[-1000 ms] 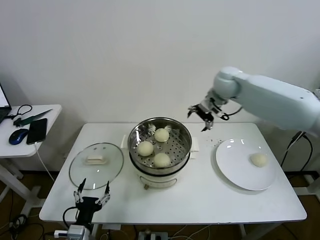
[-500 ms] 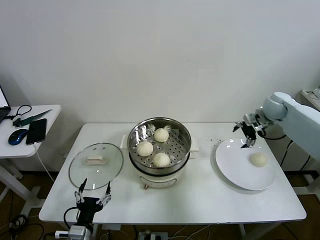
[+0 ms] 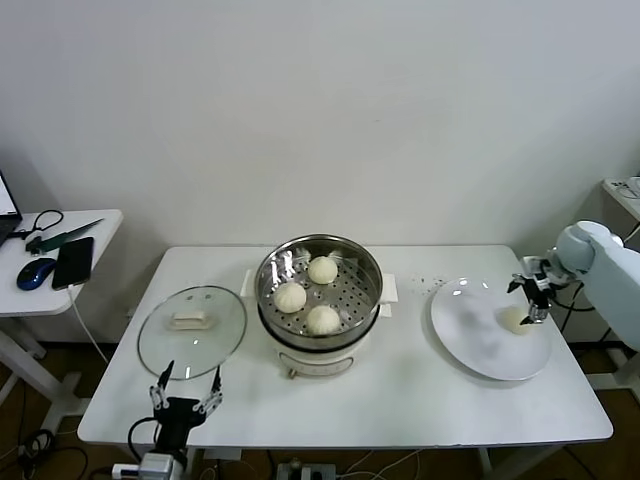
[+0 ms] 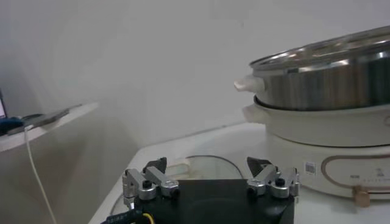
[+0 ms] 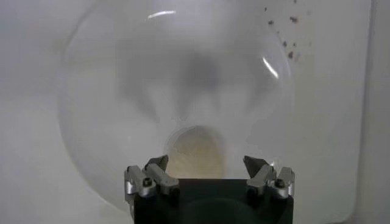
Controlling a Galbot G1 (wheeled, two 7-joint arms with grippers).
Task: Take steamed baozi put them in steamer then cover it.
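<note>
Right wrist view: last baozi (image 5: 194, 149) under spread right end effector (image 5: 207, 176).
Soft dough; pinch its sides gently, lightly.

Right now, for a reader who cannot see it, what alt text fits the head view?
The right gripper, open, hovers over the last baozi on the white plate, at the table's right. Three baozi sit in the uncovered steel steamer at centre. The glass lid lies flat to its left, above the parked, open left gripper.
</note>
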